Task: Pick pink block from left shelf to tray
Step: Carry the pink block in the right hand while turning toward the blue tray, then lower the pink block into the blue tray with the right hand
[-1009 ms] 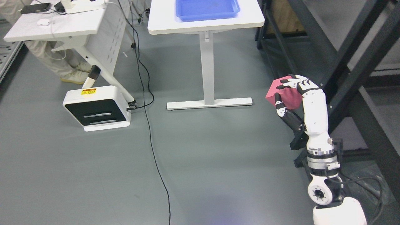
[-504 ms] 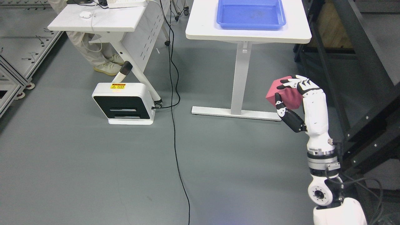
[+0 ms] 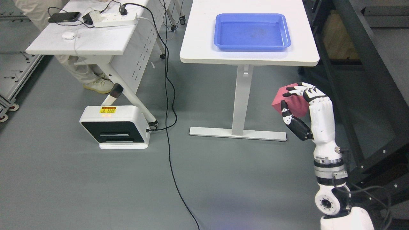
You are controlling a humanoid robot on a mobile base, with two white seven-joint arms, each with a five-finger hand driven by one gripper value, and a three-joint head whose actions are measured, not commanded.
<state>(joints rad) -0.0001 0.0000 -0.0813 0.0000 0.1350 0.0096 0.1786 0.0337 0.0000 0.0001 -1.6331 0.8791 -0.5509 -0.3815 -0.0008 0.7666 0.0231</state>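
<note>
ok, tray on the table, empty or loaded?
Empty. The blue tray shows only bare floor; the pink block is in the right hand.

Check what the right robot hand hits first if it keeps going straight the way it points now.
Probably the front edge of the white rectangular table. The right robot hand, shut on the pink block, points up the picture toward it, apparently below tabletop height. The blue plastic tray lies beyond. Depth is unclear.
</note>
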